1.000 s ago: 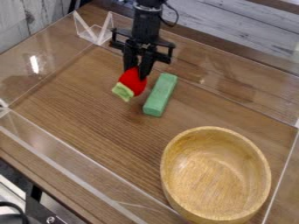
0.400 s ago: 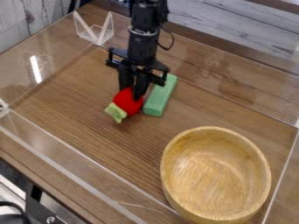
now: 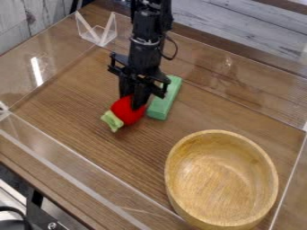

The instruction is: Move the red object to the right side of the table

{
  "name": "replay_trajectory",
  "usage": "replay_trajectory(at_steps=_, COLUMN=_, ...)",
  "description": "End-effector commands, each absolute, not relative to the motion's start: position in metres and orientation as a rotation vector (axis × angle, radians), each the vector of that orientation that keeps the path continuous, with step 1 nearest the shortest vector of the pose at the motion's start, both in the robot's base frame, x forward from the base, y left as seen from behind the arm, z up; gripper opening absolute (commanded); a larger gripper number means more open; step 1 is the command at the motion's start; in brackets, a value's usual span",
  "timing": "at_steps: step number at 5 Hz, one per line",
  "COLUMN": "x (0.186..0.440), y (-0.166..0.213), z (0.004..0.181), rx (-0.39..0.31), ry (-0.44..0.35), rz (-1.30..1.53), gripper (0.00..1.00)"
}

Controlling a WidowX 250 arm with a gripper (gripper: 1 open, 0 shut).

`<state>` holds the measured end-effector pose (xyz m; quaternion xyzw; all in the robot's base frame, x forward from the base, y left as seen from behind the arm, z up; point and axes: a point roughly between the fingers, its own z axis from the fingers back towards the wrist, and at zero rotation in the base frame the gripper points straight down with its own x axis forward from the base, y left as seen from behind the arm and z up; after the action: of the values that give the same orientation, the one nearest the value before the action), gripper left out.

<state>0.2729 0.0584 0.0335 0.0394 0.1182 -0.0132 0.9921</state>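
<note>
Green block (image 3: 164, 97) lies apart from wooden bowl (image 3: 222, 177).

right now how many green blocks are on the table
1. The green block lies near the table's middle, just right of the red object under the gripper. None seems hidden.

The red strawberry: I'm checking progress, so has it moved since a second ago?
Yes. The red strawberry, gripped by the tool, has moved toward the camera; it now sits alongside the near end of the green block.
</note>
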Motion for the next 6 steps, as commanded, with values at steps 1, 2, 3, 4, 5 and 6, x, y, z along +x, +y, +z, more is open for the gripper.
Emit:
replay_trajectory(at_steps=1, x=0.281, y=0.043, z=0.041, rx=0.082, ry=0.206, rz=-0.047, gripper=0.00)
replay_trajectory(at_steps=2, x=0.287, y=0.029, z=0.039, rx=0.075, ry=0.205, rz=-0.052, gripper=0.00)
replay_trajectory(at_steps=3, x=0.292, y=0.029, z=0.037, rx=0.048, ry=0.187, rz=-0.031, gripper=0.00)
replay_trajectory(at_steps=4, x=0.298, y=0.036, z=0.037, rx=0.031, ry=0.174, rz=-0.004, gripper=0.00)
replay_trajectory(at_steps=5, x=0.300, y=0.031, z=0.031, rx=0.024, ry=0.165, rz=-0.033, gripper=1.00)
replay_trajectory(at_steps=6, x=0.302, y=0.026, z=0.027, rx=0.026, ry=0.162, rz=-0.061, gripper=0.00)
